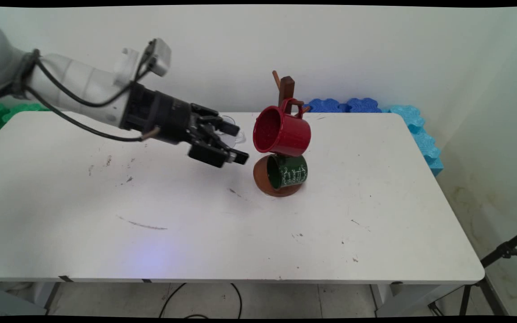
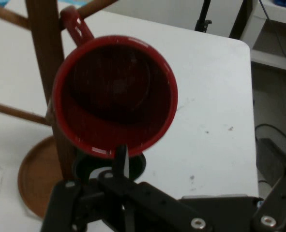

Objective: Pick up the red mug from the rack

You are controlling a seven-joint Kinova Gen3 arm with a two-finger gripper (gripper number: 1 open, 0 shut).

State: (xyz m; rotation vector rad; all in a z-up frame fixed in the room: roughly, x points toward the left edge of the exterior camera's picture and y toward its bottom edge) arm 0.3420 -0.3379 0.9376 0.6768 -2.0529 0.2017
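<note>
Your jaws stand apart, empty; just ahead, the red mug (image 1: 282, 131) on the wooden mug tree (image 1: 285, 96) could be knocked loose by any forward drift.

Your arm reaches in from the upper left, sloping slightly downward; its gripper (image 1: 236, 143) points right with fingers (image 1: 240, 157) spread apart.

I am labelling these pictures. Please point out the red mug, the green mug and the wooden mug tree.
red mug (image 1: 287, 134), main view, outer side wall.
green mug (image 1: 293, 171), main view, lettered side.
wooden mug tree (image 2: 42, 46), hand view, upright post.
</note>
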